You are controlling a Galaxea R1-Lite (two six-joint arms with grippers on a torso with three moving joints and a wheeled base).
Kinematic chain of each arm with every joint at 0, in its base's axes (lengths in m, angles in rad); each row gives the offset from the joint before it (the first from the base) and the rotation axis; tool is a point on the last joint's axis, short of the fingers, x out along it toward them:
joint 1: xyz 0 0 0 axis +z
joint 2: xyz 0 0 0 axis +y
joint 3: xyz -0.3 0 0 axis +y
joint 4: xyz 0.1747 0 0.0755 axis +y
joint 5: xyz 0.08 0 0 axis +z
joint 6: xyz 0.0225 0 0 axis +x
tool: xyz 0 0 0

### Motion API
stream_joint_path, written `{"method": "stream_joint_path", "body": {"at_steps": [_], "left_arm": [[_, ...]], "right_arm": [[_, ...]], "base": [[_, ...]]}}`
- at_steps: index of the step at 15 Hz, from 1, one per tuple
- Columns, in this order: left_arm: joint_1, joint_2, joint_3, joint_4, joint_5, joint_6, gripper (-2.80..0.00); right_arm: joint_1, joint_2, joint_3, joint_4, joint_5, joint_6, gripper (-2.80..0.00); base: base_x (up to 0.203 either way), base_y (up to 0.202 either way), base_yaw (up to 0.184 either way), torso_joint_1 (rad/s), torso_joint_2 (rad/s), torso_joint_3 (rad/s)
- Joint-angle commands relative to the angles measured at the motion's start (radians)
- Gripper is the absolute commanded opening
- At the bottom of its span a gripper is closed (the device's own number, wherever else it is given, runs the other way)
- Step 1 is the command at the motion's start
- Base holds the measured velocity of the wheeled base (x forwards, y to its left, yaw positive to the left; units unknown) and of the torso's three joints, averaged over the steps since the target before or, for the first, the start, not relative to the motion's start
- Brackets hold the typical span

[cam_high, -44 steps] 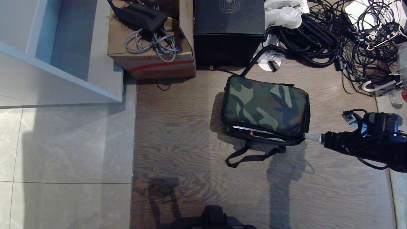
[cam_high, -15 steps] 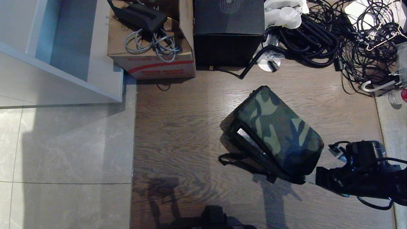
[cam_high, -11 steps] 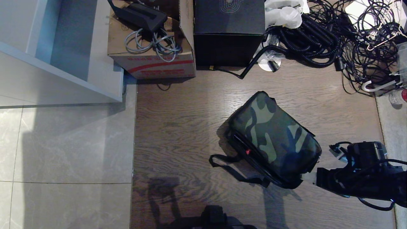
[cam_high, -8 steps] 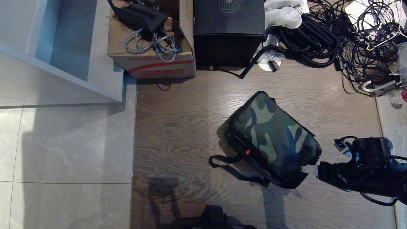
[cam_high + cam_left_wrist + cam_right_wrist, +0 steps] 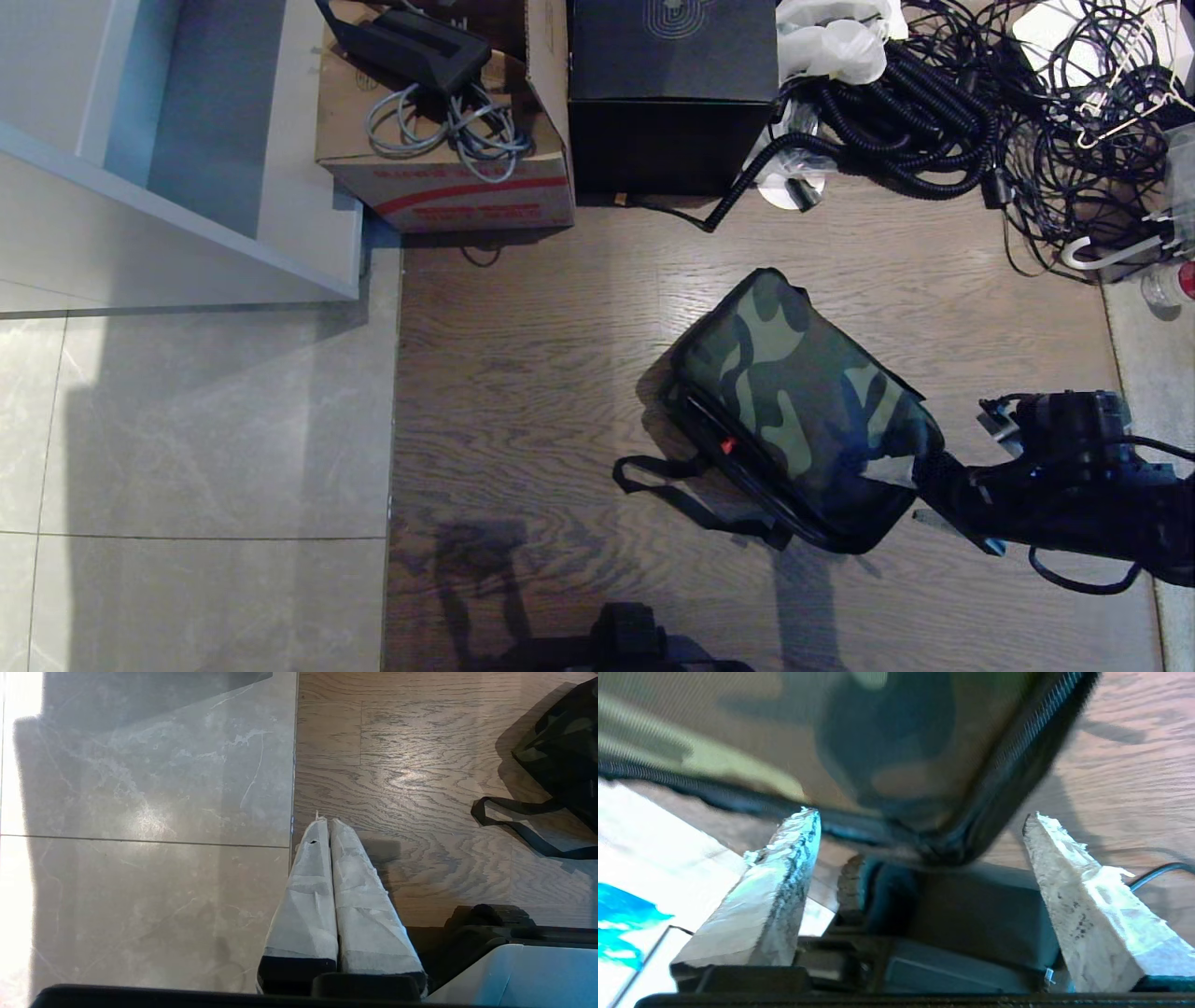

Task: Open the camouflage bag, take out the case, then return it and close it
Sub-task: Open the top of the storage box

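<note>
We look down on a floor that is grey tile at nine o'clock and brown wood plank from the middle across to three o'clock. At eleven o'clock an open cardboard box holds a black device and a coil of grey cable. Just beside it, at twelve o'clock, stands a plain black box with a line pattern on its top. A tangle of black cables fills the one and two o'clock corner.

Our left gripper shows only in the left wrist view, hanging over the seam between tile and wood with its taped fingers pressed together, well apart from the bag.

The camouflage bag lies on the wood at about four o'clock of centre, lid down. Its long axis runs diagonally from ten o'clock to four o'clock. The zip side, with the red zip pull, faces seven o'clock, and the black strap trails from that side across the floor.

Our right gripper reaches in from three o'clock to the bag's four o'clock corner. Its taped fingers are spread wide on either side of that corner, pinching nothing.
</note>
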Motion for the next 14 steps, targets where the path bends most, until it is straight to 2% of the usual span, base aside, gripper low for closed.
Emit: {"method": "stream_joint_path", "body": {"at_steps": [1,5,6,7,8,14], "left_arm": [[0.0,0.0,0.0,0.0,0.001,0.001,-2.8],[0.0,0.0,0.0,0.0,0.001,-0.001,-2.8],[0.0,0.0,0.0,0.0,0.001,0.001,-2.8],[0.0,0.0,0.0,0.0,0.001,0.001,-2.8],[0.0,0.0,0.0,0.0,0.001,0.001,-2.8],[0.0,0.0,0.0,0.0,0.001,-0.001,-2.8]], "right_arm": [[0.004,0.059,-0.048,-0.005,0.001,0.015,0.0],[0.031,0.103,-0.093,-0.007,0.001,0.059,0.0],[0.032,0.104,-0.099,-0.018,0.001,0.094,0.0],[0.032,0.1,-0.097,-0.039,0.002,0.117,-2.64],[0.031,0.098,-0.09,-0.076,0.002,0.122,-2.8],[0.031,0.074,-0.086,-0.104,-0.006,0.117,-2.8]], "base": [[0.0,0.0,0.0,0.0,0.0,0.0],[0.0,0.0,0.0,0.0,0.0,0.0],[0.0,0.0,0.0,0.0,0.0,0.0],[0.0,0.0,0.0,0.0,0.0,0.0],[0.0,0.0,0.0,0.0,0.0,0.0],[0.0,0.0,0.0,0.0,0.0,0.0]]}}
